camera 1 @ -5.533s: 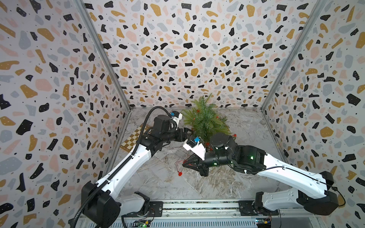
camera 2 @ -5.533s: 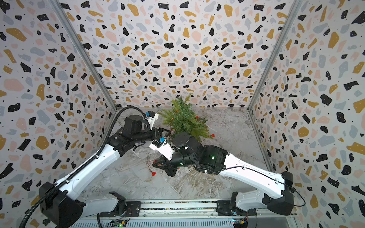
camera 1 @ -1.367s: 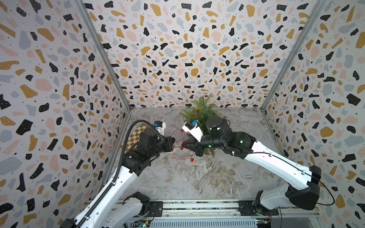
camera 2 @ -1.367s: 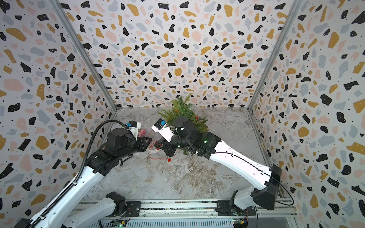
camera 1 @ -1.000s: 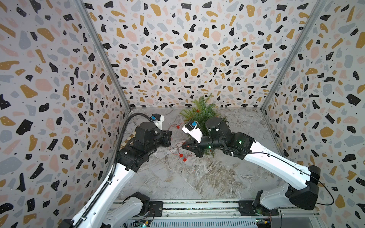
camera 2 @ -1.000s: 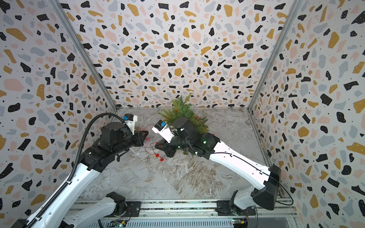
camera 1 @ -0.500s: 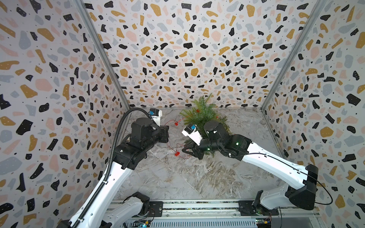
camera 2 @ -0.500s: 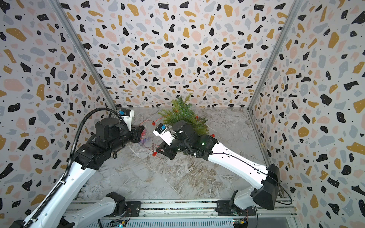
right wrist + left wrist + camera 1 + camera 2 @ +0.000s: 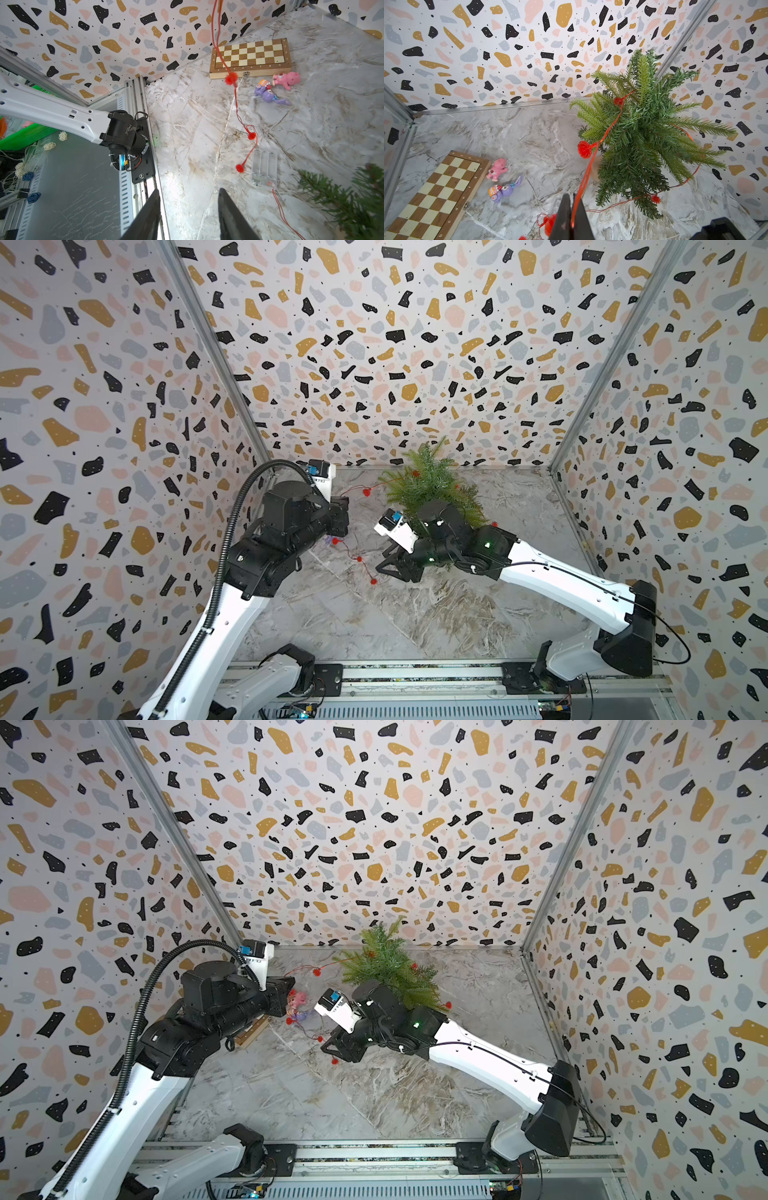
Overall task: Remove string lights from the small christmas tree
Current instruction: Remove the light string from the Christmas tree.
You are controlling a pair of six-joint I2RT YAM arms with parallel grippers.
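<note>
Right wrist view first: the right hand sits nearest, well above the counter. It's partly open with nothing between the jaws, so I'd guess it's free to take a fresh hold. Just past it, the clear box at the end of the string lights lies flat on the counter with a couple of bulbs slack beside it. That's the bit already off.

Further back on the left, the left hand is pinched tight on the wire and held up, so the strand runs fairly straight across to the small christmas tree. Tree's standing at the far end of the counter. The wire loops through its upper branches and round the lower ones, so there's plenty left to unwind. Lifting from the left probably keeps the wire from snagging.
</note>
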